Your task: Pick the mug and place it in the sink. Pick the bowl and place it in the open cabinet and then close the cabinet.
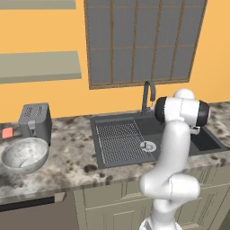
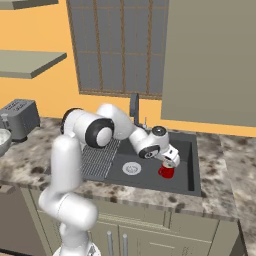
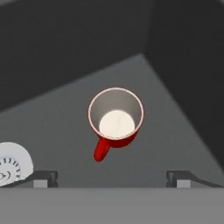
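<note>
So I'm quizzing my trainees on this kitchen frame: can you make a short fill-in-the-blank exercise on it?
1. The mug stands upright on the floor of the ____.
2. The open gripper hovers above the mug, its fingers apart and holding ____.
3. The bowl sits on the counter in front of the ____.
4. The mug's colour on the outside is ____.

Missing words: sink; nothing; toaster; red
</note>
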Tool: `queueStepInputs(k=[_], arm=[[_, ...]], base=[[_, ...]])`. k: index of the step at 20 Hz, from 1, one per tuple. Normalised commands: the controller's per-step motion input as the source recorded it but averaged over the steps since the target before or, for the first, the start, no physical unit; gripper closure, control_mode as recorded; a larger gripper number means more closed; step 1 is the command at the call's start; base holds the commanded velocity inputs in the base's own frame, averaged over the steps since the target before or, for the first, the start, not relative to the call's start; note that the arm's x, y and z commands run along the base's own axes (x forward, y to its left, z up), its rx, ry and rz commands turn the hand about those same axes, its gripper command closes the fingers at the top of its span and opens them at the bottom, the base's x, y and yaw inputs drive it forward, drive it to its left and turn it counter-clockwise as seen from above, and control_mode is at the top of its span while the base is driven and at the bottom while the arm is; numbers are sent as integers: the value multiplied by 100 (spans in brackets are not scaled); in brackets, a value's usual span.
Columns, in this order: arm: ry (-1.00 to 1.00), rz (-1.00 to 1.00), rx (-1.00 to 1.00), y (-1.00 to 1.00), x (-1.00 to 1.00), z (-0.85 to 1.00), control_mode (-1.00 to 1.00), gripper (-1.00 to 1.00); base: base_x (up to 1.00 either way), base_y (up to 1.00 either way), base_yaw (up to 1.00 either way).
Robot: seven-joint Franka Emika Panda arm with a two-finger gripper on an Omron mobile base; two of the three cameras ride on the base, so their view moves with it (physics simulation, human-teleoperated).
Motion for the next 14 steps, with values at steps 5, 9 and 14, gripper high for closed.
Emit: queueStepInputs(k=[5, 9, 14], arm=[[2, 0, -2, 8, -11, 63, -100, -100], [12, 0, 0, 27, -35, 39, -100, -100], [13, 0, 2, 42, -38, 37, -100, -100]], base=[[0, 0, 0], [0, 0, 0], [0, 0, 0]])
